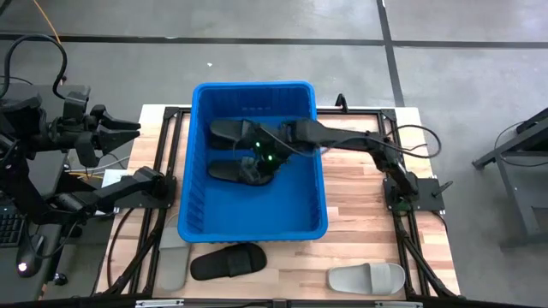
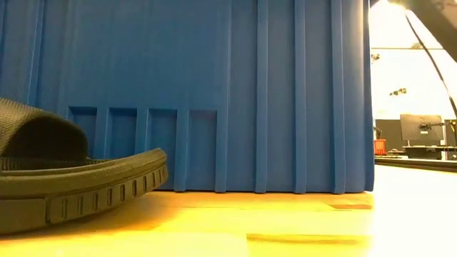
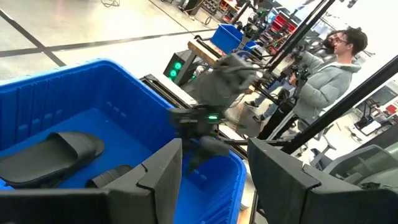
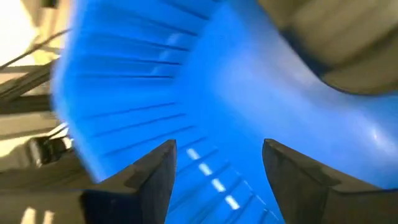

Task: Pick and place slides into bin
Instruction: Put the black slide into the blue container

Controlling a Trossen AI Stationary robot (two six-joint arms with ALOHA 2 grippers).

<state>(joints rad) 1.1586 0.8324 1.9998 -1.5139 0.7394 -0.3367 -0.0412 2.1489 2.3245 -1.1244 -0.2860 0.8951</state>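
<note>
Black rubber slide (image 1: 227, 261) at bin's (image 1: 199, 224) 6 o'clock: light, flexible; grip at band strap. Right gripper (image 4: 217, 171) inside bright blue ribbed plastic bin, fingers wide, empty. Left gripper (image 3: 214, 180) idle at bin's 9 o'clock, fingers part open.

a person (image 3: 329, 74) in a pale hooded jacket stands beyond the wooden table (image 1: 360, 231), near shelving.

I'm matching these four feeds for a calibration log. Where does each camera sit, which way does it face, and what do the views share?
High: overhead, straight down; both arms, bin, right gripper inside it.
Low: tabletop level, facing the bin's wall; black slide close; no gripper.
Left wrist: beside the bin, looking in; own open fingers, a person beyond.
Right wrist: inside the bin; own open fingers.
Shared: the bin appears in all four.
</note>
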